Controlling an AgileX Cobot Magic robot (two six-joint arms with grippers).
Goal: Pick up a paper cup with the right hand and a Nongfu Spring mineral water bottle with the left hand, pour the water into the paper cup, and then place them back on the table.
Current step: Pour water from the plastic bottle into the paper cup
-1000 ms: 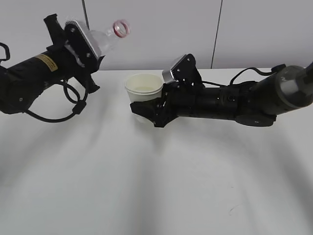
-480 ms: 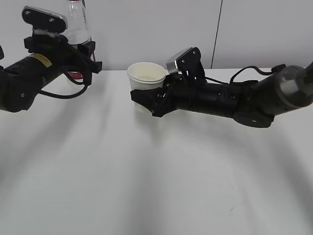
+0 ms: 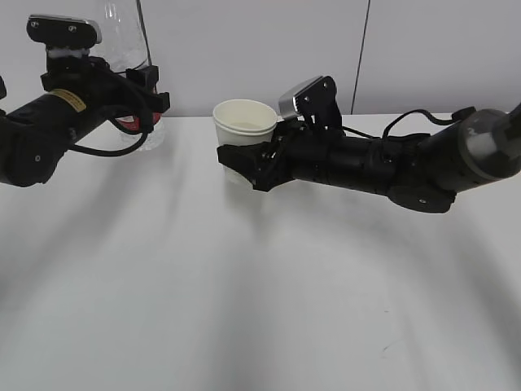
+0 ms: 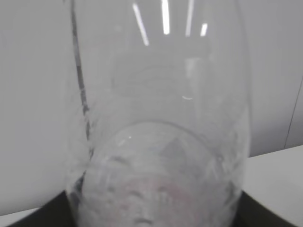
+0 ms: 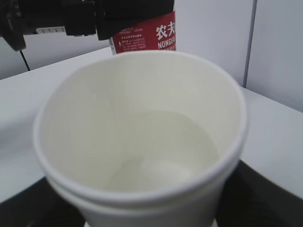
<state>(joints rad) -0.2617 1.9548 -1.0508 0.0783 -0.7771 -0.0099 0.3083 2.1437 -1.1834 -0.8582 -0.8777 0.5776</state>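
Observation:
My left gripper (image 3: pixel 137 104) is shut on the clear Nongfu Spring mineral water bottle (image 3: pixel 124 37), which is held upright at the far left with its base above the table (image 3: pixel 269 309). The bottle's clear body fills the left wrist view (image 4: pixel 161 123), and its red label shows in the right wrist view (image 5: pixel 150 37). My right gripper (image 3: pixel 244 167) is shut on the cream-white paper cup (image 3: pixel 242 130) and holds it upright near the table's middle. The cup (image 5: pixel 142 137) has clear water (image 5: pixel 161 151) in its bottom.
A grey wall with a dark vertical seam (image 3: pixel 361 57) runs behind the table's back edge. A small dark scuff (image 3: pixel 386 349) marks the tabletop at the front right. The two arms lie low over the table from either side.
The left arm has swung the bottle from tilted toward the cup back to upright at the far left. The right gripper has shifted the cup slightly.

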